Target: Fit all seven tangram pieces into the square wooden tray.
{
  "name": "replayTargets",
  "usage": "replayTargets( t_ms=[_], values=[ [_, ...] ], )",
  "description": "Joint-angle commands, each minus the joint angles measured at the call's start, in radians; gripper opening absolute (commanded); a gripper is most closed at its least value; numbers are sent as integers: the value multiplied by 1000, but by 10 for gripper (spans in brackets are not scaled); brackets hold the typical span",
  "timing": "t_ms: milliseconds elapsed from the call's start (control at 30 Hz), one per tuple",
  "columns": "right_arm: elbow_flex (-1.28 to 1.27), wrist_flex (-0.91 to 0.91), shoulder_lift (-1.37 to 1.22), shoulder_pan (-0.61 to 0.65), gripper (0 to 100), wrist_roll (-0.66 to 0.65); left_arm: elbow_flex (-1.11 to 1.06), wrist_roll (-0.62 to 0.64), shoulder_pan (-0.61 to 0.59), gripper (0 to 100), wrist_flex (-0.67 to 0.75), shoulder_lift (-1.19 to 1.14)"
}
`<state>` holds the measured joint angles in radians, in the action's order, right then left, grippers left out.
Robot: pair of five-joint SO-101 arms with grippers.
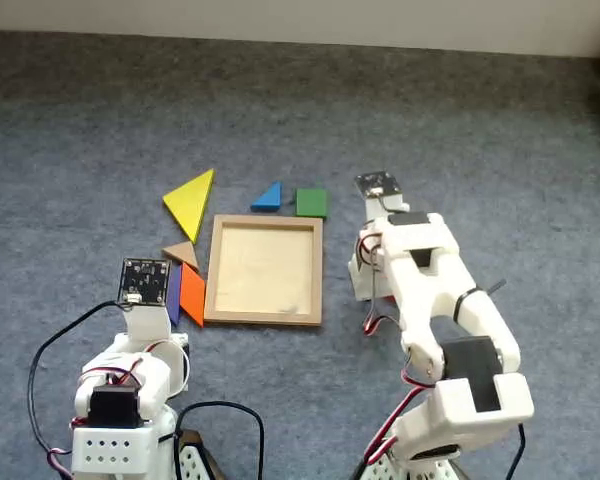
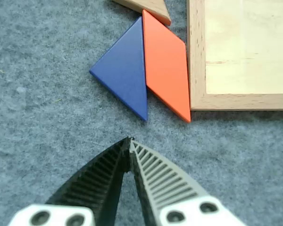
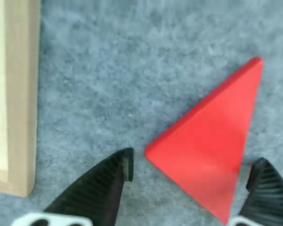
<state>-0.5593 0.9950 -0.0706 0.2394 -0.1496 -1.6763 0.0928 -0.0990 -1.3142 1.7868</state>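
Smooth red triangle (image 3: pixel 205 141), square wooden tray (image 1: pixel 265 219)

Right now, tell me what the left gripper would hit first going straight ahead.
Probably the blue triangle, lying just ahead of the left gripper; how high the gripper sits above the carpet is unclear.

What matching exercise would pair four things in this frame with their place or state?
Things:
1. red triangle
2. orange parallelogram
3. left gripper
4. wooden tray

Place or state:
A. holds no piece
B. shut, over bare carpet
C. between the open fingers of the right gripper
D. edge to edge with the dark blue triangle

Pairs: 1-C, 2-D, 3-B, 4-A.
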Motion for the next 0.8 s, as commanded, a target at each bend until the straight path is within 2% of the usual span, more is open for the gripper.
replayTargets(
  t_ms=[0, 767],
  values=[
    [73, -13, 7, -13, 368, -6, -19, -6, -15, 7, -5, 13],
    [81, -24, -1, -50, 368, -5, -19, -6, -15, 7, -5, 13]
  ],
)
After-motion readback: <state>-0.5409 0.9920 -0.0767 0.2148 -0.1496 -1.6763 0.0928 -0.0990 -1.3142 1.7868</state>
